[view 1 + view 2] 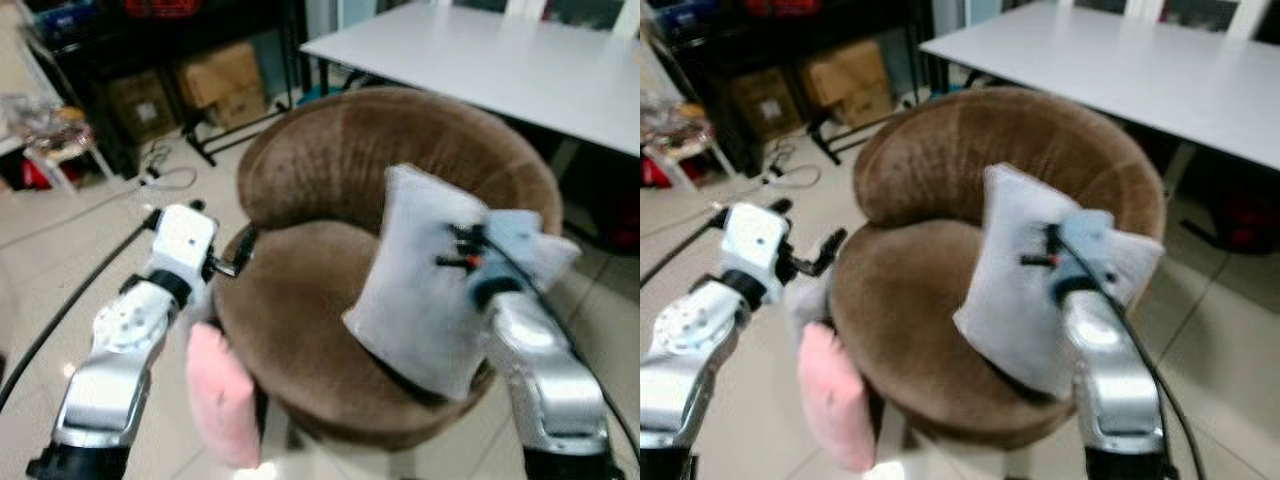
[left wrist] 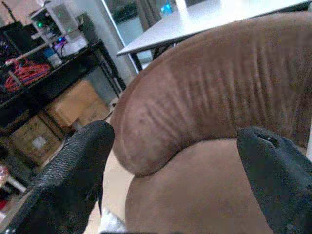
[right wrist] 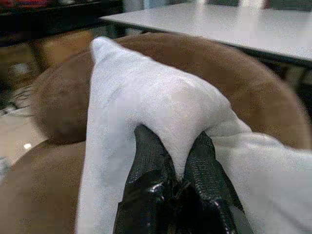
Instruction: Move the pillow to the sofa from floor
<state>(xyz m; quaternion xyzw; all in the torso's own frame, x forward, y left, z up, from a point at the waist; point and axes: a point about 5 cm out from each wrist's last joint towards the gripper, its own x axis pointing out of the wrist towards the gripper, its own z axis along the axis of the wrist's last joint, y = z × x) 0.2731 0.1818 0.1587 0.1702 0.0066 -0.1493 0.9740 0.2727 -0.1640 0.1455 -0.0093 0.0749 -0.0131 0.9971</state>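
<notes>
A pale grey-white pillow point(image 1: 420, 290) hangs upright over the seat of a round brown sofa chair point(image 1: 330, 170), toward its right side. My right gripper point(image 3: 178, 168) is shut on a fold of the white pillow point(image 3: 146, 92), pinching the fabric between its black fingers point(image 3: 146, 161). My left gripper point(image 2: 175, 161) is open, held at the chair's left edge with nothing between its two fingers. A pink pillow point(image 1: 222, 395) leans against the chair's lower left side, below my left arm.
A long white table point(image 1: 500, 60) stands behind the chair on the right. A dark shelf with cardboard boxes point(image 1: 215, 80) fills the back left, with cables point(image 1: 165, 180) on the tiled floor. A small cluttered stand point(image 1: 45, 135) sits far left.
</notes>
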